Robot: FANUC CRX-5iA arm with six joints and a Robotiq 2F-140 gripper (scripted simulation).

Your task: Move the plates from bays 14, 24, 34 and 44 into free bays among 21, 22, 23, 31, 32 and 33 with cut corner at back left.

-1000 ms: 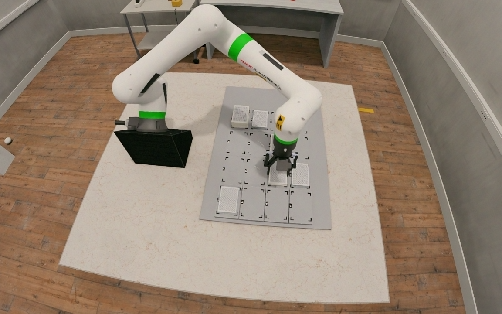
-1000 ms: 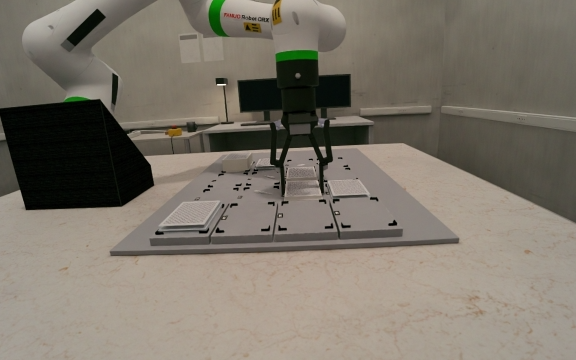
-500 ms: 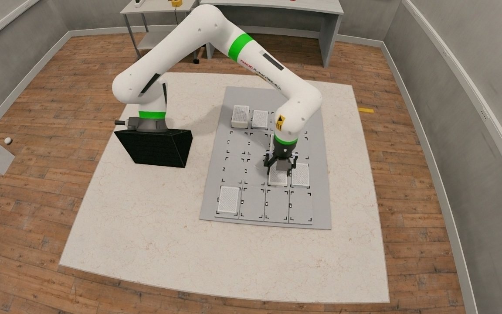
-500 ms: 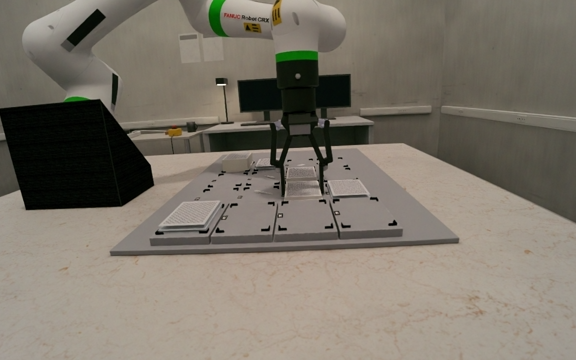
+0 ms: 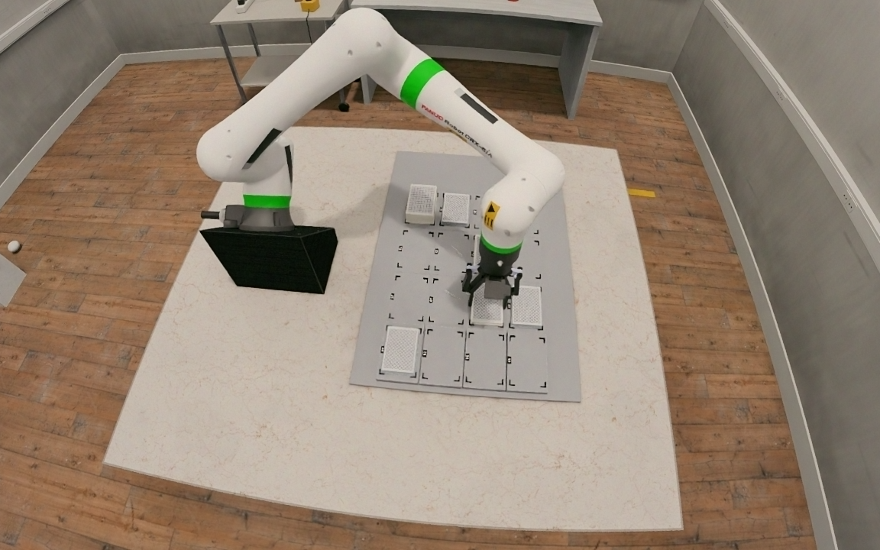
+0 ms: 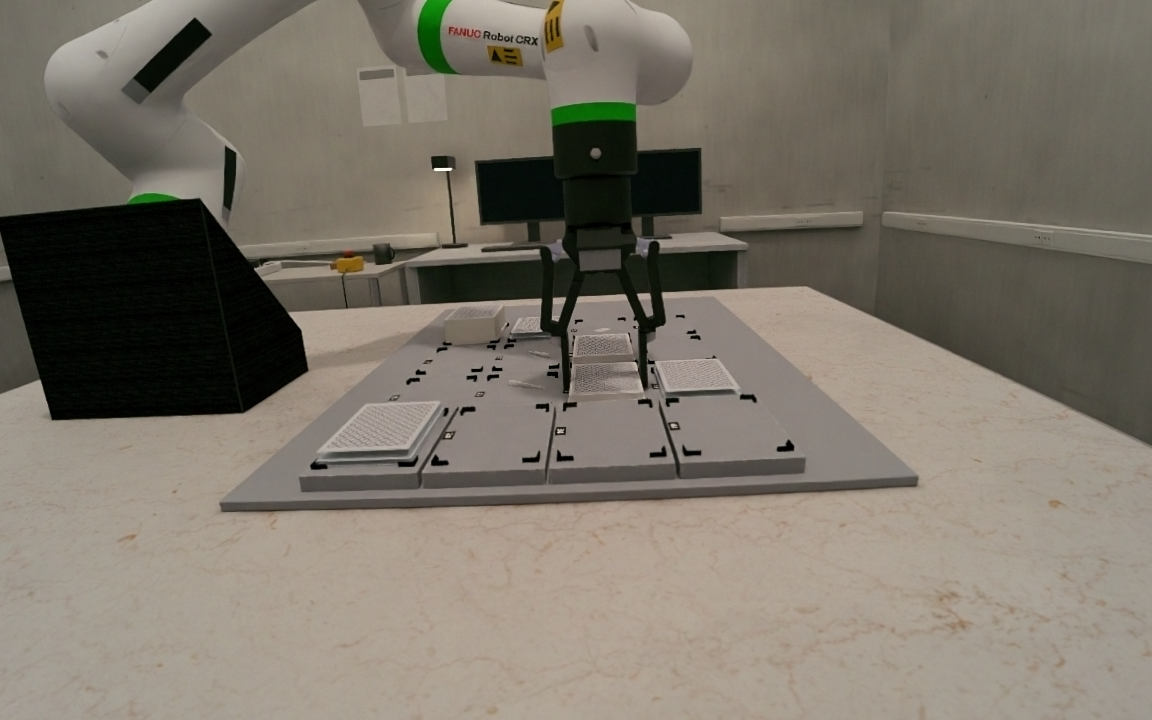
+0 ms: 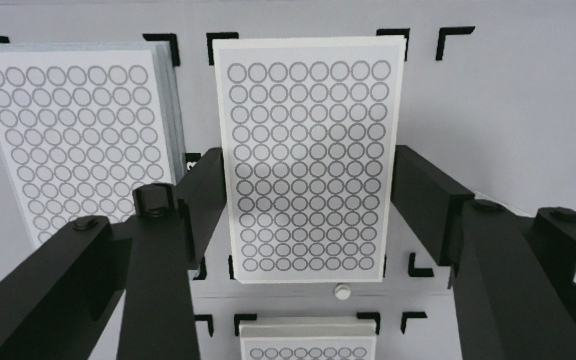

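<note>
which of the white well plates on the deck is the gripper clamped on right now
The plate framed between the black fingers in the wrist view. The gripper is shut on its long sides; its neighbour alongside and the plate in the near raised row sit untouched.

Grey panelled walls (image 6: 965, 116) close in the room, with a pale rail (image 6: 1045, 240) running along the right side. Worn wooden floorboards (image 5: 94, 170) lie underfoot. Against the far wall stand grey desks (image 6: 562, 252) carrying dark monitors (image 6: 517, 189) and a small lit lamp (image 6: 443, 163) (two paper sheets (image 6: 380, 94) hang above). The marbled cream surface (image 6: 562, 608) fills the foreground.
</note>
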